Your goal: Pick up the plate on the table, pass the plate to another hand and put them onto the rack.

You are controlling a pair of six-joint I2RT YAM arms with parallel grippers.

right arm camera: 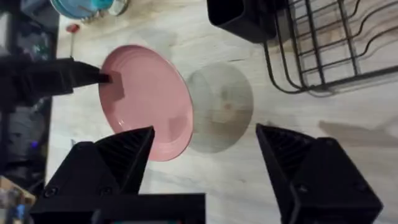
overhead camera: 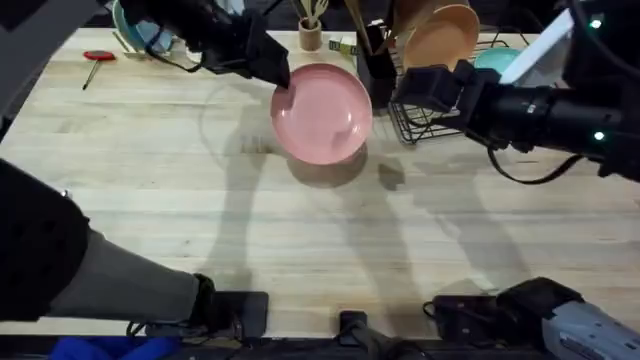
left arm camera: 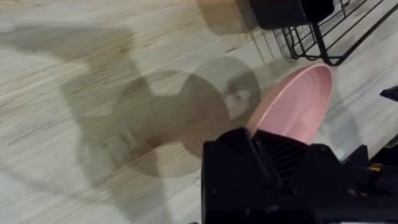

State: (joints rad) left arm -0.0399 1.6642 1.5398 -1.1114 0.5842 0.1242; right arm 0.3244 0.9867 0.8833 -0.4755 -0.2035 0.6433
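Observation:
The pink plate (overhead camera: 322,112) hangs tilted above the table (overhead camera: 150,200), with a round shadow on the wood below it. My left gripper (overhead camera: 282,88) is shut on the plate's left rim; the right wrist view shows the same grip, left gripper (right arm camera: 107,79) pinching the plate (right arm camera: 149,106). In the left wrist view the plate (left arm camera: 297,102) sticks out past my black fingers. My right gripper (overhead camera: 405,92) hovers just right of the plate, in front of the rack (overhead camera: 440,125). It is open (right arm camera: 205,152), with nothing between its fingers.
A black utensil caddy (overhead camera: 378,65) stands at the rack's left end. A peach plate (overhead camera: 442,35) and a teal plate (overhead camera: 495,60) stand in the rack. At the back are a wooden cup (overhead camera: 310,35), a blue bowl (overhead camera: 140,30) and a red tool (overhead camera: 98,57).

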